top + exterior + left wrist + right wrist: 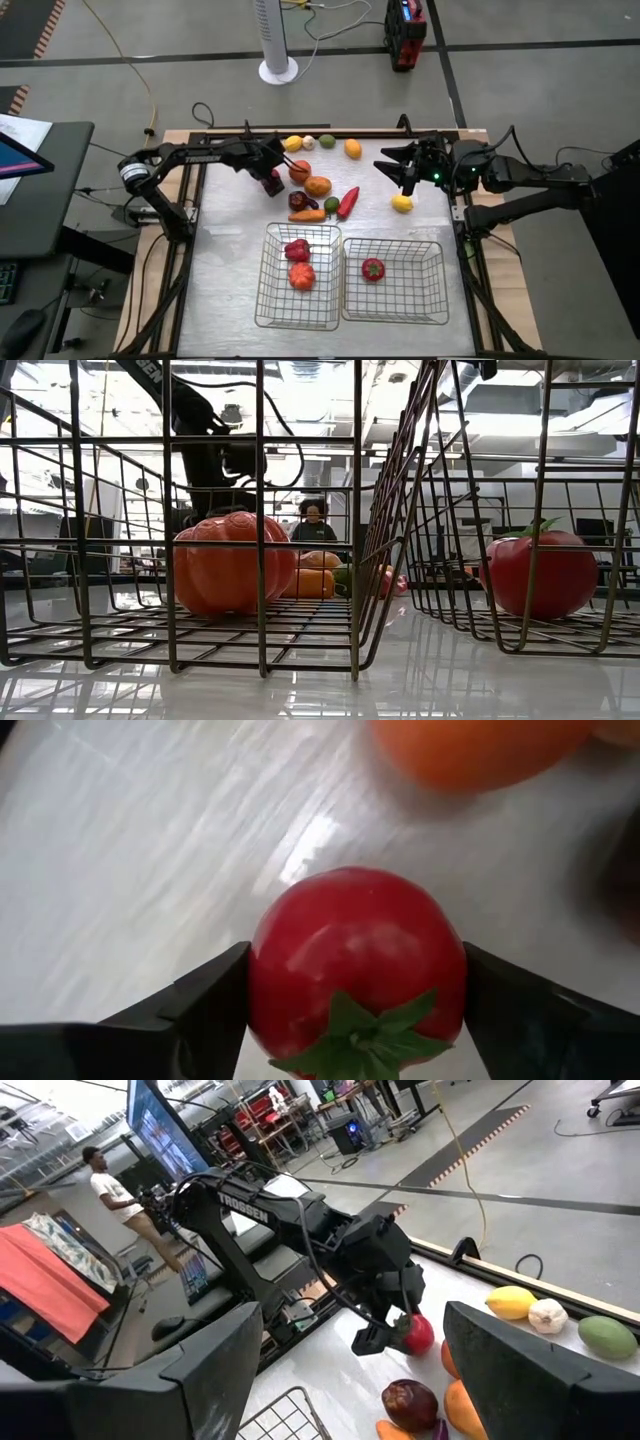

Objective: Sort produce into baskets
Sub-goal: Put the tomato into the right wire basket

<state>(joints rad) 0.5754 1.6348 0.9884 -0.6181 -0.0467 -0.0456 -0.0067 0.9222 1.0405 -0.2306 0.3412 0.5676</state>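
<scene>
The left claw (355,1010) grips a glossy round red tomato with a green leafy calyx (357,965), one dark finger pressed to each side of it, just above the pale streaked tabletop (230,250). In the high view that tomato (275,185) hangs at the left edge of the loose produce, just beside an orange-red round fruit (299,171) and an orange oval fruit (318,185). Near them lie a dark purple round piece (299,200), a carrot (308,215), a long red pepper (347,202) and a small green fruit (331,205); along the far edge sit a yellow lemon-shaped piece (292,144), a whitish garlic bulb (308,143), a green fruit (326,141) and an orange fruit (353,149).

The right claw (400,172) hovers with its fingers spread wide, holding nothing, close to a yellow lemon (402,204).

The left silver wire-mesh basket (272,300) holds a red bell pepper (297,249) and an orange-red tomato (302,276); the matching right basket (420,290) holds one red tomato with a green stem (373,269).
</scene>
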